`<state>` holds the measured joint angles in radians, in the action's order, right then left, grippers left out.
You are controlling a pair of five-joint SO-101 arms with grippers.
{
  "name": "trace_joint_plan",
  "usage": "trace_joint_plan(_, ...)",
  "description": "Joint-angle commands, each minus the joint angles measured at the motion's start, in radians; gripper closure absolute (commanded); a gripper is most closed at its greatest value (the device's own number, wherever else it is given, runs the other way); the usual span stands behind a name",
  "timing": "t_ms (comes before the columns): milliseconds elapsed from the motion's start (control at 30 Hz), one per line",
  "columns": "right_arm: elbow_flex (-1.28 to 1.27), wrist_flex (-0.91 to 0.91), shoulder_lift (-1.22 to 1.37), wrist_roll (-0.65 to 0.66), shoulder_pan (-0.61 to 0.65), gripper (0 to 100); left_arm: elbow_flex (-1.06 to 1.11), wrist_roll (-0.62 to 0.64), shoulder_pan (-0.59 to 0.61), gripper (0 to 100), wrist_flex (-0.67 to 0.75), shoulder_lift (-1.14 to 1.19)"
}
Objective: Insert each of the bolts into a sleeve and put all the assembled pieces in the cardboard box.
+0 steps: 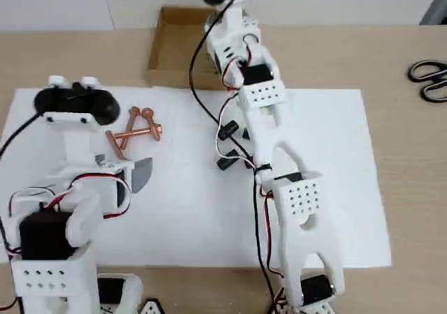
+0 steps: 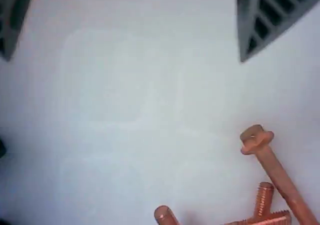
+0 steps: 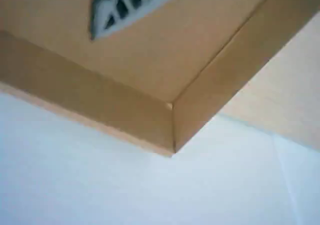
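Bolts [image 2: 272, 167] loose on the paper [image 2: 125, 110], near the wide-spread, empty left fingers [image 2: 265, 15]

Cardboard box [image 3: 100, 97] corner against white sheet [image 3: 125, 195]

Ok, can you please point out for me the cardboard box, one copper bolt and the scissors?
cardboard box [image 1: 171, 78]: high view, on the outer wall facing the white sheet.
copper bolt [image 2: 278, 175]: left wrist view, on the shaft, close to the flanged head.
scissors [image 1: 429, 81]: high view, on the black handle loops.
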<state>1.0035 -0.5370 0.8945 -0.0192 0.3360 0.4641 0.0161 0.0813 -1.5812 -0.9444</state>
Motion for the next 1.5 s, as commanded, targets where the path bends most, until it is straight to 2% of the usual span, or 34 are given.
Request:
trace_joint_plan(0,0.17,-0.237,-0.176,0.006,-0.012,84.2,-0.01,-0.041,0.006,73,0.02,-0.009)
trace_joint_plan(200,0.316,-0.516,-0.271,0.005,-0.012,84.2,-0.01,-0.044,0.006,73,0.02,-0.009)
trace_joint_plan(500,0.58,-1.129,-0.367,0.005,-0.007,84.3,-0.004,-0.046,0.006,73,0.0,-0.009)
trace_joint_plan(833,0.609,-1.165,-0.407,0.011,-0.068,84.4,-0.004,-0.046,0.006,73,0.0,-0.009)
trace_joint_plan(967,0.394,-1.167,-0.529,0.009,-0.064,84.4,-0.004,-0.046,0.006,73,-0.002,-0.009)
trace_joint_plan(1233,-0.397,-1.15,-0.926,0.011,-0.027,84.3,-0.002,-0.046,0.006,73,-0.037,-0.009)
trace_joint_plan(1333,-0.601,-1.133,-0.977,0.011,0.01,84.3,-0.002,-0.046,0.006,73,-0.037,-0.009)
trace_joint_plan(1467,-0.738,-1.09,-0.952,0.003,0.047,84.3,-0.002,-0.046,0.006,73,-0.037,-0.009)
